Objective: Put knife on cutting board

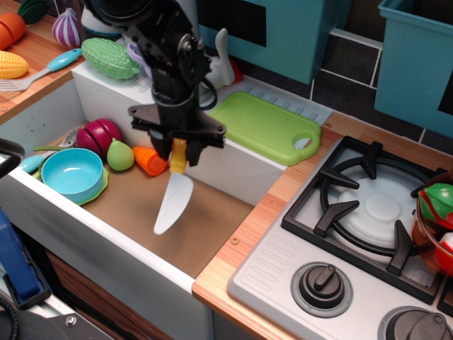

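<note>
The gripper (178, 149) is clamping its jaws on the yellow handle of the knife (173, 198), taking it at the top end so that the broad blade is hanging free below, pointing down and a little toward seven o'clock. Holding it by the handle is keeping the long flat blade clear of the fingers, which should let the blade be laid down flat later. The knife is hanging in the air above the brown floor of the sink (212, 212), not touching it, and well apart from the cutting board (265, 127), which is lying flat on the ledge at about two o'clock from the gripper, beside the faucet (191, 67). The white sink wall is standing between the two, so the lift looks meant to carry the blade over that edge. The knife itself is showing a rounded yellow handle, mostly hidden by the jaws, and a pale grey-white blade with a rounded tip and a smooth plastic look. At nine o'clock from the blade, the orange toy carrot (150, 161), the green pear (120, 156) and the blue bowl (71, 174) are sitting on the sink floor, clear of the hanging blade. The board's surface is bare, with its handle hole at the end nearest the stove (368, 212).
</note>
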You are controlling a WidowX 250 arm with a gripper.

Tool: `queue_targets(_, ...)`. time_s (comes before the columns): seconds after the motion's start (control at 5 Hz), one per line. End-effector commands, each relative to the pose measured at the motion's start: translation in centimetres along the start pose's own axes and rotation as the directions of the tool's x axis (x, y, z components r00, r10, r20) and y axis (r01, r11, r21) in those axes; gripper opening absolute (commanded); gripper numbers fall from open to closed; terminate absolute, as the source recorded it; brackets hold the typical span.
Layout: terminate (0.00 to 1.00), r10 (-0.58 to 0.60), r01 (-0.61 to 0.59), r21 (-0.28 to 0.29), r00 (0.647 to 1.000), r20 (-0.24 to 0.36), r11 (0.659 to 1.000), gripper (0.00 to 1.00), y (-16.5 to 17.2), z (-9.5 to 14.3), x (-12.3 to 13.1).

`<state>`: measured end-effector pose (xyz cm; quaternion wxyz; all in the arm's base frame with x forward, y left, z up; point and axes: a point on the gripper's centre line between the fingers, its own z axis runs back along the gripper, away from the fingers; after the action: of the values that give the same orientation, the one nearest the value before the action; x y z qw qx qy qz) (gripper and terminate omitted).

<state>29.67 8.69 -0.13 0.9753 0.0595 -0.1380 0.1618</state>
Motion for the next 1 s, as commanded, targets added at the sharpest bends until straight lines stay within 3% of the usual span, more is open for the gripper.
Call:
queue_targets(0.0, 0.0, -0.03, 0.031, -0.002, 0.996, 0.09, 1.0, 0.0, -0.9, 4.0, 2.2)
queue_targets(0.4, 0.0, -0.129, 0.133, -0.034, 0.985, 0.115, 0.99, 0.0, -2.5, 5.5, 6.0)
queue_targets(0.8, 0.0, -0.154, 0.168, -0.102, 0.979, 0.136, 0.98, 0.0, -4.6, 4.1, 8.9)
